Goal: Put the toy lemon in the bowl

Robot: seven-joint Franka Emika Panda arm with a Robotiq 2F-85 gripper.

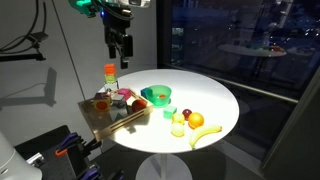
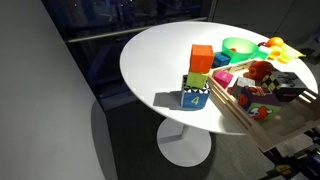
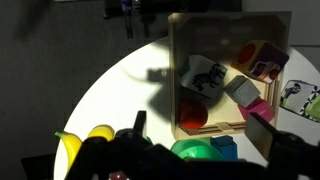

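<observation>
— The claw?
— The black two-fingered gripper (image 1: 120, 55) hangs high, fingers spread, grasping nothing. Below it, one flat wooden tray (image 1: 97, 120) holds a jumble of coloured toy blocks.
— The bowl?
— One round bright green plastic bowl (image 1: 156, 95), just beside the tray. I can't tell what's inside.
— The lemon?
— One small, pale yellow, roundish plastic toy lemon (image 1: 178, 120) on the round white table (image 1: 215, 100) beside the bowl, near one long curved yellow banana (image 1: 205, 135).

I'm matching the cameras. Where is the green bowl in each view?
In an exterior view: the green bowl sits mid-table, just right of the wooden tray.
In an exterior view: green bowl top right, beyond the wooden tray.
Wrist view: green bowl bottom centre, partly hidden.
Shared landmark: the wooden tray.
</observation>
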